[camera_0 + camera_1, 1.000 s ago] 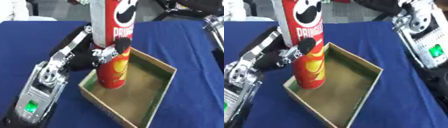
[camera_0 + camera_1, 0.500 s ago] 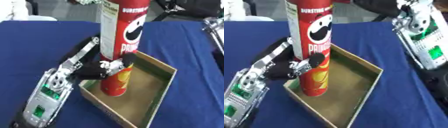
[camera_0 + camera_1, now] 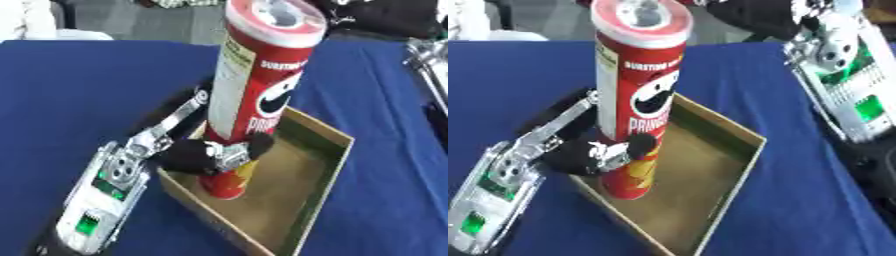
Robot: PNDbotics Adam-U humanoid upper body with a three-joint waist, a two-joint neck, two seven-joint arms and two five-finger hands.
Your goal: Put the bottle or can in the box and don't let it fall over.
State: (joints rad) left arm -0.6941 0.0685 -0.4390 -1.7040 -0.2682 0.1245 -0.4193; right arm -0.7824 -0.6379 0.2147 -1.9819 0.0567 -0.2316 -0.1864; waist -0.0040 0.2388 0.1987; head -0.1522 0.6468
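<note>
Left hand [image 3: 203,156] fingers curled round lower part of tall red cardboard chip can [image 3: 255,105]. Can upright, base above floor of shallow brown cardboard box [image 3: 325,165], near its left wall. Box sits on blue cloth surface [image 3: 79,95]. Right hand visible at upper right, its forearm at right edge.

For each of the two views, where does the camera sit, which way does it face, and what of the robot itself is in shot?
Left eye view: in the head, looking down at the box on the blue table; the left arm enters lower left, left hand curled round the red can.
Right eye view: same head, facing the same way; also shows the right arm at upper right.
Shared: can held over the box, left hand, table.
</note>
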